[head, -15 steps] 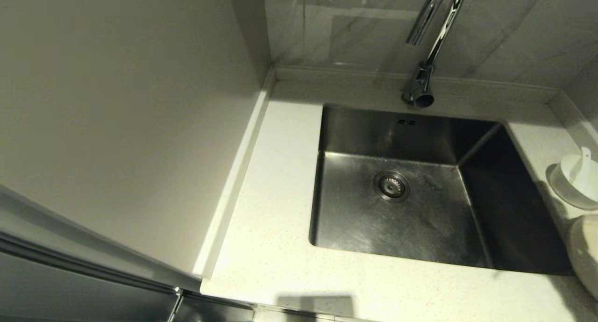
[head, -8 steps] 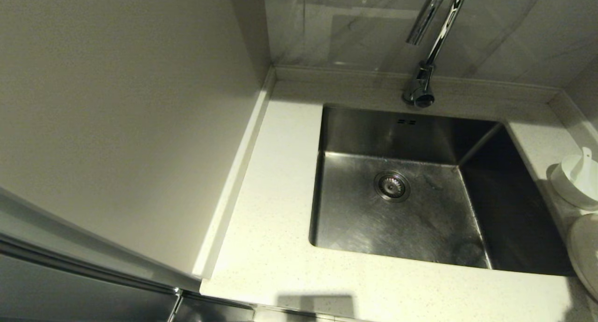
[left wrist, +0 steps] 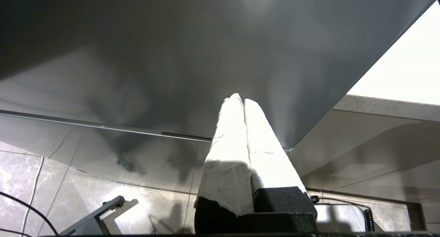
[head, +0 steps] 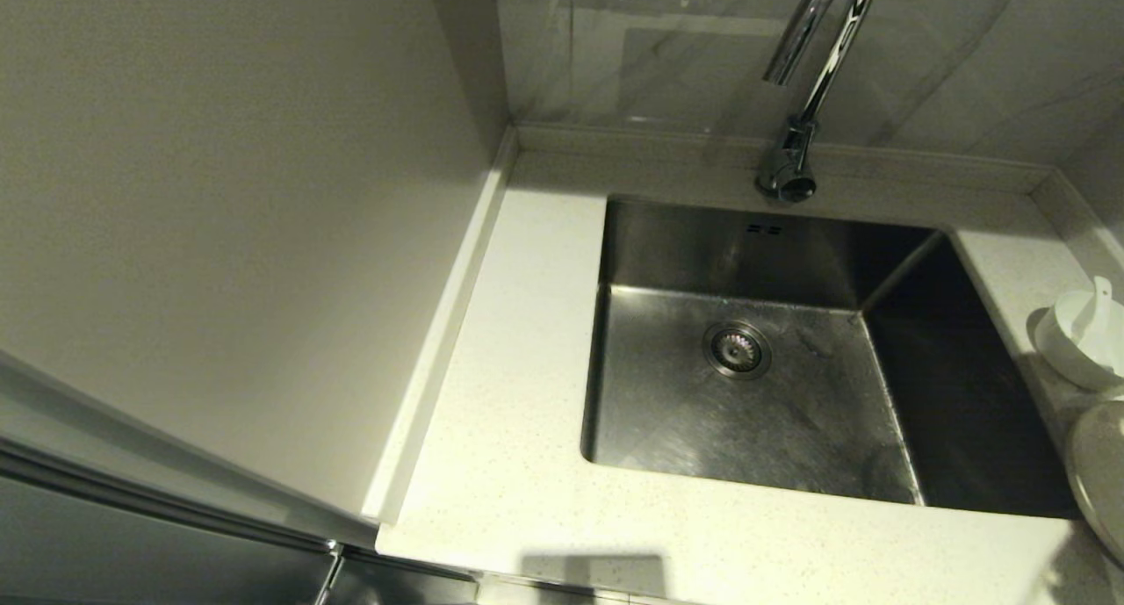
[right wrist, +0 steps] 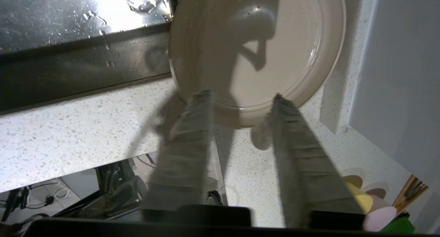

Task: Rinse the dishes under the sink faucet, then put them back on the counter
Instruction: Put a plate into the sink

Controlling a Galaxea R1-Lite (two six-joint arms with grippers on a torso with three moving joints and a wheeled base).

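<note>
The plate [right wrist: 256, 54] lies flat on the table [right wrist: 86, 127] just beside the sink [head: 755, 385], at the right edge of the head view, and the right claw [right wrist: 242, 99] hangs over its near rim with its fingers [right wrist: 192, 127] parted – nothing between them. A second ago the plate lay in the same place in the head view; since then the right claw has come down and the fingers stand apart. Water drops on its face and on the sink wall fit a rinse. Outward from there, the bowl [head: 1082, 346] with the spoon [head: 1098, 302] leaning in it stands behind the plate, just beside it – a reach for either must pass over the plate. The faucet [head: 812, 78] arches over the sink's back edge; no water shows. Some coloured items sit on the near side of the plate, to the lower right, in the right wrist view. The left claw [left wrist: 242, 103] is parked above the table's height, off to its left, fingers pressed together
</note>
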